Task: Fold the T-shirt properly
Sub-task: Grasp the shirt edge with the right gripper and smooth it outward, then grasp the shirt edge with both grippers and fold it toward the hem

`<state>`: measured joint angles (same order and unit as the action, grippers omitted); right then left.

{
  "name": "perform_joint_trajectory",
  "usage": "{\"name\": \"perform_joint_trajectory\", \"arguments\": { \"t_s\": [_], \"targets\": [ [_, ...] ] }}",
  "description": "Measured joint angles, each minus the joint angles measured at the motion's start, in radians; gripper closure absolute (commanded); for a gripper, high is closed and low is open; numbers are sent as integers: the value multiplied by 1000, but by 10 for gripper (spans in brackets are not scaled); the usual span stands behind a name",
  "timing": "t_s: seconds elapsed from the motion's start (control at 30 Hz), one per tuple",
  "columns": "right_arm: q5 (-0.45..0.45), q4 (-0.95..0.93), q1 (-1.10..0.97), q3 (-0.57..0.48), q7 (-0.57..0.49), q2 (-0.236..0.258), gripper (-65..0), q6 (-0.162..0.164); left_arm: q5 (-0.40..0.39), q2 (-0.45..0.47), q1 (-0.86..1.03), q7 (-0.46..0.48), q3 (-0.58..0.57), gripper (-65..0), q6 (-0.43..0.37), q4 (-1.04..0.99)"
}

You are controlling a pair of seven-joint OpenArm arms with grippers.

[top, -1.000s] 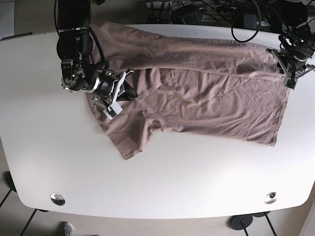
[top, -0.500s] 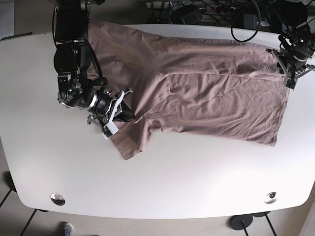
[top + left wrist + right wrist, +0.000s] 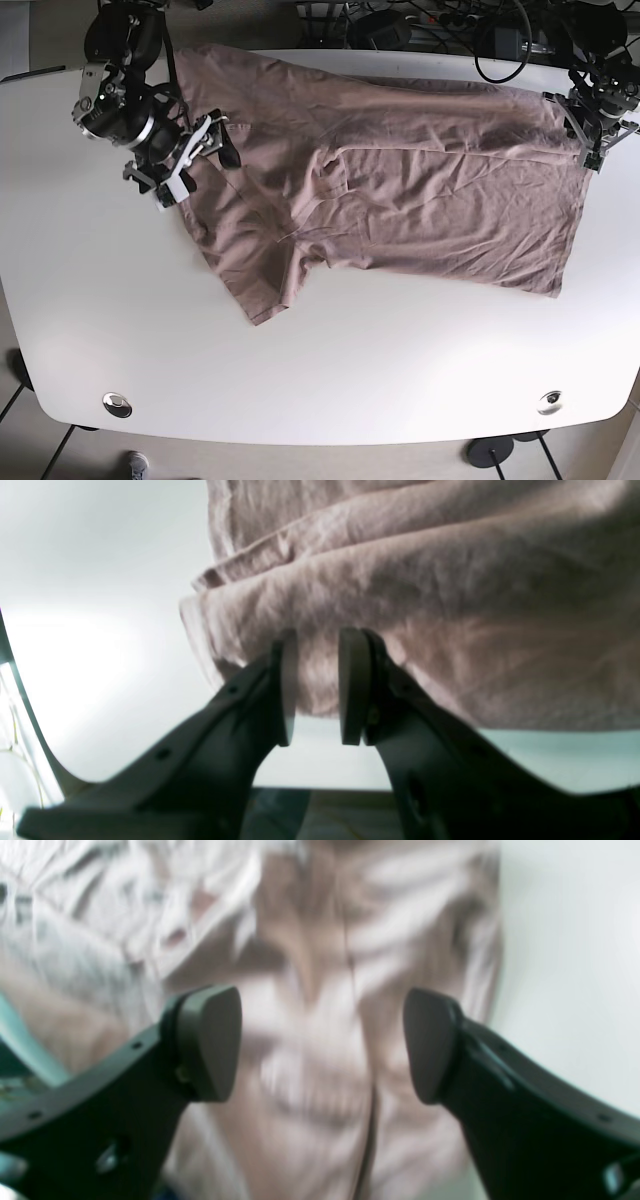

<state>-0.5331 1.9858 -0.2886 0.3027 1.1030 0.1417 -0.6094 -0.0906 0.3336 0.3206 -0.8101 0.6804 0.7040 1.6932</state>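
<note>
A mauve T-shirt lies spread and wrinkled on the white table, with one sleeve pointing to the front left. My right gripper is open and empty over the shirt's left part. In the right wrist view it hangs with jaws wide apart above the blurred cloth. My left gripper is at the shirt's far right corner. In the left wrist view it is slightly open above the shirt, with nothing between the pads.
Cables and equipment lie beyond the table's far edge. Two round metal fittings sit near the front corners. Bare table top lies in front of and to the left of the shirt.
My right gripper has let go of the cloth near the sleeve and moved up and to the left, now open. The left part of the shirt lies flatter. The left gripper has barely moved.
</note>
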Motion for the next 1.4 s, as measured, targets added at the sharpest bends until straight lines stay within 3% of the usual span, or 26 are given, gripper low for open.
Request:
{"name": "perform_joint_trajectory", "arguments": {
  "t_s": [0.1,0.17,0.27,0.43,0.57,0.63,0.73,0.9,1.03,1.1,1.2,1.3,1.4],
  "targets": [
    [-93,-7,-108,27,-1,7,-255,0,-13,-6,-2,77,68,-117,1,-36],
    [-96,-7,-153,25,0,5,-147,0,10,-4,3,86,104,-115,-6,-52],
    [-96,-40,-206,24,0,5,-63,0,-1,-13,0,102,103,-115,-1,-56],
    [-28,-123,-225,22,-11,51,-63,-1,-1,-17,2,108,103,-115,0,-56],
    [11,-195,-219,18,-117,127,-63,-100,0,-17,0,105,103,-115,0,-56],
    [16,-259,-204,18,-197,179,-63,-122,1,-18,2,100,103,-118,0,-56],
    [33,-341,-145,25,-259,237,-63,-126,-8,-17,19,102,102,-119,0,-56],
    [45,-415,-77,28,-269,309,-63,-122,-7,-67,52,98,103,-122,-4,28],
    [104,-340,-87,29,-226,301,-63,-97,-14,-118,56,87,100,-204,0,94],
    [145,-259,-114,40,-182,272,-63,-88,-13,-137,56,43,98,-240,0,118],
    [145,-138,-125,126,-173,197,-71,-89,-5,-138,21,43,89,-242,0,121],
    [142,-117,-56,123,-170,180,-193,-90,-2,-133,-31,48,56,-242,-3,105],
    [160,-133,71,131,-114,162,-388,-90,4,-132,-66,43,20,-242,-3,101]
  ]
}}
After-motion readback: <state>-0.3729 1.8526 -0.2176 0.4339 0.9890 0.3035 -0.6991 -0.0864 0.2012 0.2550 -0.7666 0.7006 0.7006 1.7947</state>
